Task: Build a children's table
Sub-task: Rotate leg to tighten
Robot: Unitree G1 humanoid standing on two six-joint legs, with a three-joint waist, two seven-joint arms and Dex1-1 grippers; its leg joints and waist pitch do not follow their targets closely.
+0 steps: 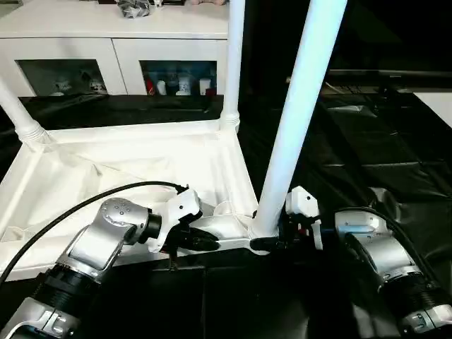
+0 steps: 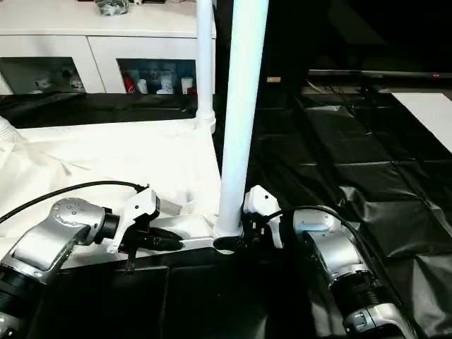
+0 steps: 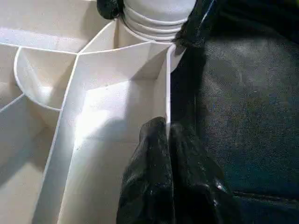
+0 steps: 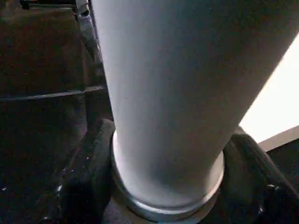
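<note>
Leg [image 4: 163, 116] base between right fingers [image 4: 88, 177]

Both forearms: silver rounded metal housings, ribbed black cuffs. White plastic wrist blocks, glossy black fingers [image 3: 163, 182]. Black cable loops over left forearm [image 1: 106, 233].

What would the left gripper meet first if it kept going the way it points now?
The left gripper, shut on the tabletop's near rim, points along that rim toward the near corner. First in line looks to be the ribbed base of the leg in the corner socket, with the right gripper around it; depth is uncertain.
</note>
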